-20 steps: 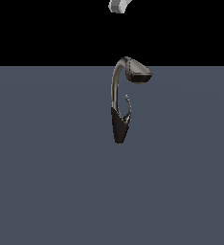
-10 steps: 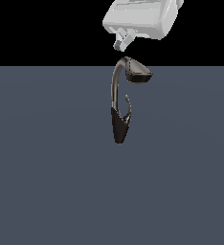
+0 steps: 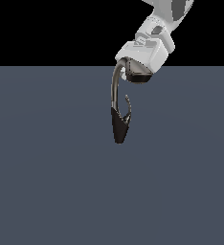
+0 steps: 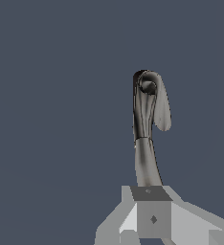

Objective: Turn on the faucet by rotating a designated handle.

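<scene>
- Grey tabletop [image 3: 47, 191] fills the foreground, with the faucet [image 3: 117, 107] standing alone on its tapered black base.
- Sprouting from that base, the thin curved handle [image 3: 128, 106] points up on the exterior view's right, untouched and apart from the arm.
- Farther back, the white gripper [image 3: 139, 72] covers the spout head, judged a poor spot for turning the lever; whether its fingers are spread or closed cannot be told.
</scene>
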Robot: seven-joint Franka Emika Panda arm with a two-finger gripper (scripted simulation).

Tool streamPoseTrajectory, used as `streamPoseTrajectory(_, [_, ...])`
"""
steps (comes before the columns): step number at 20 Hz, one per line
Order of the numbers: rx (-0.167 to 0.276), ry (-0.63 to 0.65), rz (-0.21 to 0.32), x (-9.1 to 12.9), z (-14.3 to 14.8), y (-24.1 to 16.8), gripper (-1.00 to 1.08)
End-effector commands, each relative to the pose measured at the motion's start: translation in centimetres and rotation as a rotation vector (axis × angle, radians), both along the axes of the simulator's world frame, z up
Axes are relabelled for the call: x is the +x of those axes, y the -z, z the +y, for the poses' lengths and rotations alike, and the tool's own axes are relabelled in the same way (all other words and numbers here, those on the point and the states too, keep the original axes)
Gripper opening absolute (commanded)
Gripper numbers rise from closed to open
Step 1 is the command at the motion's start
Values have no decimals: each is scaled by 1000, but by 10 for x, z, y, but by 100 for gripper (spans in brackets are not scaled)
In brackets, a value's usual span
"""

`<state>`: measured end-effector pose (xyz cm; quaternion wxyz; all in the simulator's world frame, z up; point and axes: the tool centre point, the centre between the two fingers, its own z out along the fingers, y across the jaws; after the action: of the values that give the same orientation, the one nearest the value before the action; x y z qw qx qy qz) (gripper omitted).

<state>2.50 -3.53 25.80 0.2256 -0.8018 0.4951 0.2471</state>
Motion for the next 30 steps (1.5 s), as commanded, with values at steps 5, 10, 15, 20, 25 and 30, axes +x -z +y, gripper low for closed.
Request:
streamPoseTrajectory(5, [42, 126, 82, 21, -9, 45, -100])
streamPoseTrajectory(10, [61, 186, 123, 29, -13, 68, -100])
streamPoseTrajectory(15, [70, 214, 143, 32, -15, 79, -100])
streamPoseTrajectory(20, [71, 216, 144, 32, -15, 80, -100])
streamPoseTrajectory(25, [71, 216, 144, 22, -15, 77, -100])
streamPoseTrajectory(30, [71, 216, 144, 8, -14, 74, -100])
